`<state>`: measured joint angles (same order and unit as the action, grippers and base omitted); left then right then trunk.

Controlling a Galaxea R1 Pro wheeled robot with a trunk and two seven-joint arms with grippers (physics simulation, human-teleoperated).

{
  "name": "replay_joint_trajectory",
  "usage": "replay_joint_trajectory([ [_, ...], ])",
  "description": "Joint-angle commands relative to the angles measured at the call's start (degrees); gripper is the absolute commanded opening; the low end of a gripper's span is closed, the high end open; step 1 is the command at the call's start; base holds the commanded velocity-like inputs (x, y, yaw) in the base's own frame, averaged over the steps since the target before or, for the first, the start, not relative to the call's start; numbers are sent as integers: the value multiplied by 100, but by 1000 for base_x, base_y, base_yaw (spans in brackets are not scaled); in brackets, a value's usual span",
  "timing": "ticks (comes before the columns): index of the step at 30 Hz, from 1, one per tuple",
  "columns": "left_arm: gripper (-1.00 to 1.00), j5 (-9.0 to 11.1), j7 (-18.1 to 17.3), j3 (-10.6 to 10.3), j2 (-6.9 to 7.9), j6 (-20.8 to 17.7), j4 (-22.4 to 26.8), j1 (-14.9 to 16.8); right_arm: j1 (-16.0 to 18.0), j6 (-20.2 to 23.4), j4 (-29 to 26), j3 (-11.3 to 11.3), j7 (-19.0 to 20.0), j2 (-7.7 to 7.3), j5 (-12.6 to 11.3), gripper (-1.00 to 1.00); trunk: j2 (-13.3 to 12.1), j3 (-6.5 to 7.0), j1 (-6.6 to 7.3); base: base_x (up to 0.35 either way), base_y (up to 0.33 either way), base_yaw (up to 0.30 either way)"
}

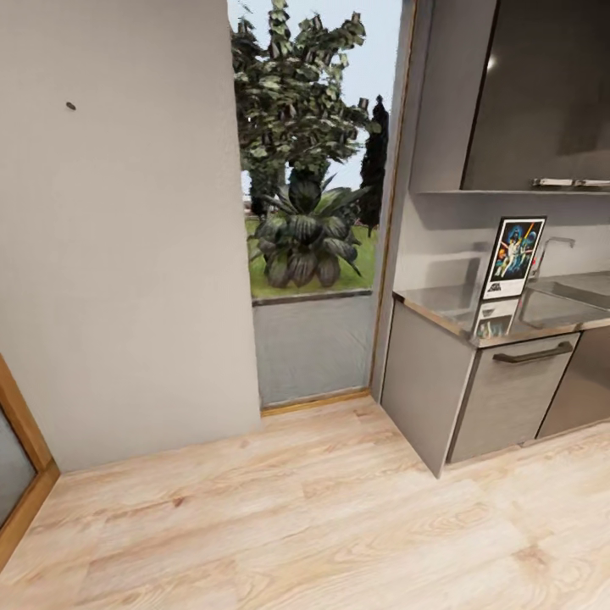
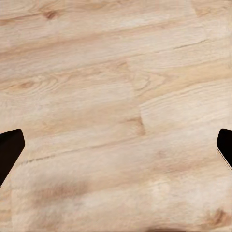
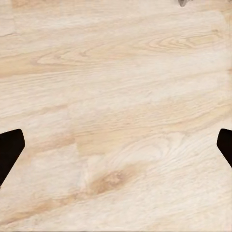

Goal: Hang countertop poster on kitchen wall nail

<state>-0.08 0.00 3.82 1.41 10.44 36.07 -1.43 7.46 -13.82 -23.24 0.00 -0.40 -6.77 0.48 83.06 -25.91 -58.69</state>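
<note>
The left gripper (image 2: pixel 116 147) hung spread wide over light wood floor (image 2: pixel 116 87), holding nothing; the right gripper (image 3: pixel 116 147) was likewise wide apart and empty above the same planks. Farther out, the poster (image 1: pixel 513 257) stood upright on the steel counter (image 1: pixel 440 307), just beside the sink's chrome tap (image 1: pixel 555 246). A dark nail (image 1: pixel 70 106) dotted the pale wall (image 1: pixel 127 271) left of the window (image 1: pixel 309 152).

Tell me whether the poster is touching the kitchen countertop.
Touching. In the head view the poster stands upright with its bottom edge on the shiny countertop, meeting its own reflection with no gap.
</note>
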Motion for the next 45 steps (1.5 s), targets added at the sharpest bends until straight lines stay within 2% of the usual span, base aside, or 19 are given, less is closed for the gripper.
replay_joint_trajectory([
  [1,100,-1,0,4,-1,10,6,0,2,-19,4,0,-4,0,5,100,2,-5,-4,336,0,-10],
  [15,100,-1,0,4,-1,11,6,1,-3,-29,-1,0,-4,0,-3,100,2,-4,-4,338,0,-2],
  [17,100,-1,0,4,-1,12,6,0,-5,-103,-3,0,-4,0,-3,100,2,-4,-4,339,0,0],
  [19,100,-1,0,4,-1,14,6,-1,-7,-421,-30,0,2,1,-11,100,2,-4,-4,339,0,0],
  [23,100,2,0,4,-1,12,9,-1,-7,-601,-130,-7,5,3,-21,100,2,-4,-4,339,0,0],
  [26,100,5,0,11,2,12,9,-2,-7,-662,-567,6,10,12,-27,100,2,-4,-4,339,0,0],
  [28,100,10,0,87,6,19,12,0,-7,-634,-1469,17,17,29,-41,100,2,-4,-4,239,0,0],
  [29,100,11,-2,125,6,21,11,-1,-7,-552,-1804,17,18,37,-46,100,2,-4,-4,152,0,0],
  [30,100,13,-6,191,7,23,10,-2,-7,-314,-2401,17,21,49,-53,100,2,-4,-4,97,0,0],
  [32,100,14,-10,241,7,26,9,-2,-7,81,-2971,12,25,55,-59,100,2,-4,-4,70,0,0],
  [35,100,15,-14,288,8,27,7,-1,9,804,-3818,2,28,58,-65,100,2,-4,-4,40,0,0],
  [36,100,16,-15,306,8,29,7,-2,30,1250,-4373,-3,27,61,-65,100,2,-4,-4,20,0,0],
  [37,100,16,-16,313,8,30,6,-1,56,1438,-4629,-5,21,65,-63,100,2,-4,-4,16,0,0],
  [41,100,16,-22,328,8,33,6,-1,353,1990,-5411,-7,-133,88,-59,100,2,-4,-4,10,0,0],
  [45,100,16,-25,334,8,35,6,-2,1038,2620,-5740,-8,-624,137,-51,100,2,-4,-4,4,0,0],
])
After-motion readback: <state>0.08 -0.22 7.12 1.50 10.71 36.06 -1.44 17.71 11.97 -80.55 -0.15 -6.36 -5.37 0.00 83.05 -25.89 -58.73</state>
